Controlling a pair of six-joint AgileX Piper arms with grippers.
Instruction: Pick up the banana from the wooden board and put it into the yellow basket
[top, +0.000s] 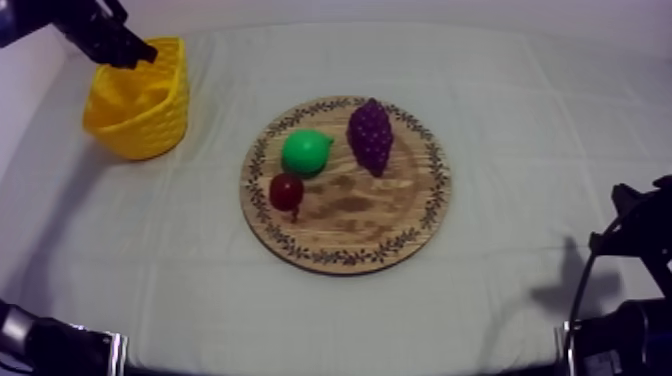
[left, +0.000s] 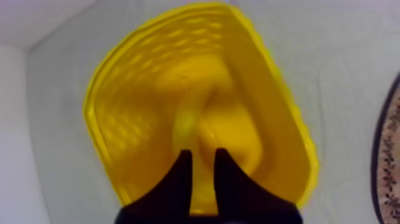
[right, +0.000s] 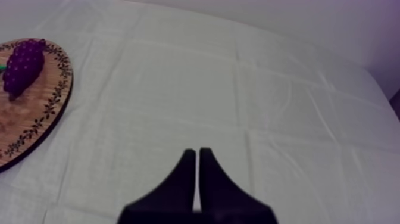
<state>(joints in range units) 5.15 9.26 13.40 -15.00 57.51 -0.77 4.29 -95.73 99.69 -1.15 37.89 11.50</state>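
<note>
The yellow basket (top: 140, 115) stands at the table's far left. My left gripper (top: 140, 55) hangs over its rim. In the left wrist view the fingers of that gripper (left: 202, 154) stand a little apart and open above the basket's inside (left: 137, 89). A blurred yellow banana (left: 186, 122) lies down in the basket, just past the fingertips and clear of them. The round wooden board (top: 400, 225) sits mid-table. My right gripper (right: 197, 152) is shut on nothing, a narrow wedge over bare cloth to the right of the board (right: 24, 119).
On the board lie a green pear (top: 305, 152), a bunch of purple grapes (top: 370, 135) and a small red fruit (top: 286, 190). My right arm (top: 635, 235) rests low at the table's right edge. Open cloth lies between board and basket.
</note>
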